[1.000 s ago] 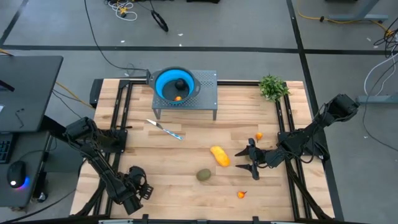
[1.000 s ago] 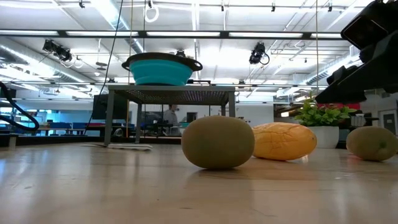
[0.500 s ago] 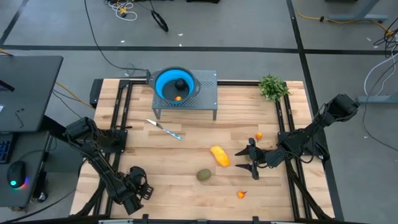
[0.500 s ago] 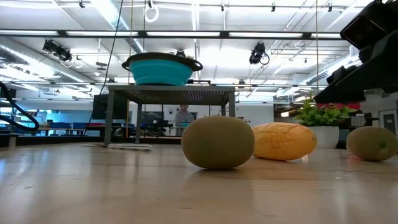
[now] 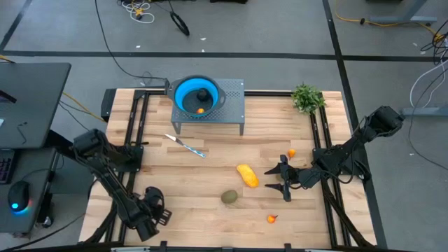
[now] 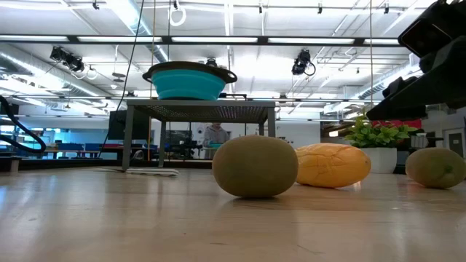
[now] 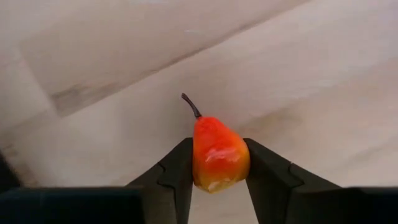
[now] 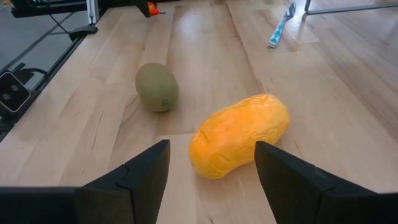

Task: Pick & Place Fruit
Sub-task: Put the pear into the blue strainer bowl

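In the left wrist view a small orange-red fruit (image 7: 217, 152) with a dark stem sits between my left gripper's (image 7: 216, 177) fingers, which are shut on it. That gripper (image 5: 150, 213) is near the table's near left corner and hides the fruit from above. My right gripper (image 5: 278, 180) hangs open at the right. The yellow oblong fruit (image 8: 239, 143) lies on the table just ahead of its fingers. An olive oval fruit (image 5: 229, 198) rests nearer the front edge. A second one (image 6: 435, 167) shows in the low view. My left gripper pinches the small fruit's lower body (image 7: 198, 168) between its two fingers, one on each side. The fingers come from above, pointing down. The stem end (image 7: 189, 104) points away from them. I cannot tell whether the fruit rests on the table.
A blue bowl (image 5: 183, 89) on a grey stand (image 5: 234, 98) at the far edge holds a dark ball (image 5: 203, 94) and an orange piece (image 5: 201, 110). A blue-handled knife (image 5: 185, 145) and a green plant (image 5: 306, 98) are nearby. Orange pieces (image 5: 291, 152) (image 5: 271, 218) lie right of centre.
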{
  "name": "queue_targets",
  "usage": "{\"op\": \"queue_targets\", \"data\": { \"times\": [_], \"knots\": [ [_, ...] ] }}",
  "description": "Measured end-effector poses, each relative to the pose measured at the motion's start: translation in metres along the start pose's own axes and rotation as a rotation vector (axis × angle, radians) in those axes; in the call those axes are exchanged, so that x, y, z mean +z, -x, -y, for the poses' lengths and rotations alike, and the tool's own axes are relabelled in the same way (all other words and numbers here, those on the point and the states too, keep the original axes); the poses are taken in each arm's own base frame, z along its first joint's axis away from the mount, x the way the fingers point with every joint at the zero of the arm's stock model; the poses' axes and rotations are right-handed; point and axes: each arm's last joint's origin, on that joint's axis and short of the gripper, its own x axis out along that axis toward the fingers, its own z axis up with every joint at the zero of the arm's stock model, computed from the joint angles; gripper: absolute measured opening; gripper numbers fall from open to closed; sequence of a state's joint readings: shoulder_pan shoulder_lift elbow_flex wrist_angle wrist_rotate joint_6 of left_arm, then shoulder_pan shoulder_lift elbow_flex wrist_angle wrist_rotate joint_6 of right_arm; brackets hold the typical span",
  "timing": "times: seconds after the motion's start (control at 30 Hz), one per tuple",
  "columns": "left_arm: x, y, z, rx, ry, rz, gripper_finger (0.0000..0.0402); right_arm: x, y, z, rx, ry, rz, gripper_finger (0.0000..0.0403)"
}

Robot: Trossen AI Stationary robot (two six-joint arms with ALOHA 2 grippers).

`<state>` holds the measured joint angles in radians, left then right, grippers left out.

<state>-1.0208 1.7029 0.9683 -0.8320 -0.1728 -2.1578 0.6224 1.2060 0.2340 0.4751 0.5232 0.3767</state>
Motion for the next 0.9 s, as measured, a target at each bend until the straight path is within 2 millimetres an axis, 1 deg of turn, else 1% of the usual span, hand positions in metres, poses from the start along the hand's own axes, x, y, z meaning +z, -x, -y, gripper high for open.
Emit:
{"op": "queue_targets", "data": {
  "times": [0.17,0.27,0.33,0.43,0.53,0.63,0.8,0.9],
  "knots": [
    [0.005,0.008,0.003,-0.122,0.013,0.102,0.014,0.0,0.0,0.0,0.0,0.0,0.0,0.0245],
    [0.012,0.016,0.006,-0.219,0.013,0.2,0.0142,0.0,0.0,0.0,0.0,-0.001,0.001,0.0245],
    [0.02,0.024,0.01,-0.297,0.004,0.283,0.0139,0.001,0.0,0.0,0.003,-0.004,0.007,0.0245],
    [0.039,0.036,0.017,-0.394,-0.012,0.438,0.0131,0.002,0.0,-0.001,0.006,-0.01,0.017,0.0245],
    [0.061,0.048,0.026,-0.444,-0.043,0.564,0.013,0.002,0.0,-0.001,0.009,-0.014,0.023,0.0245],
    [0.087,0.057,0.037,-0.45,-0.104,0.651,0.0137,0.002,0.0,-0.001,0.009,-0.014,0.022,0.0245],
    [0.139,0.071,0.061,-0.458,-0.201,0.794,0.0139,0.004,0.0,-0.002,0.016,-0.023,0.037,0.0245],
    [0.175,0.082,0.069,-0.472,-0.25,0.862,0.0134,0.005,0.0,-0.002,0.021,-0.029,0.045,0.0245]
  ]
}}
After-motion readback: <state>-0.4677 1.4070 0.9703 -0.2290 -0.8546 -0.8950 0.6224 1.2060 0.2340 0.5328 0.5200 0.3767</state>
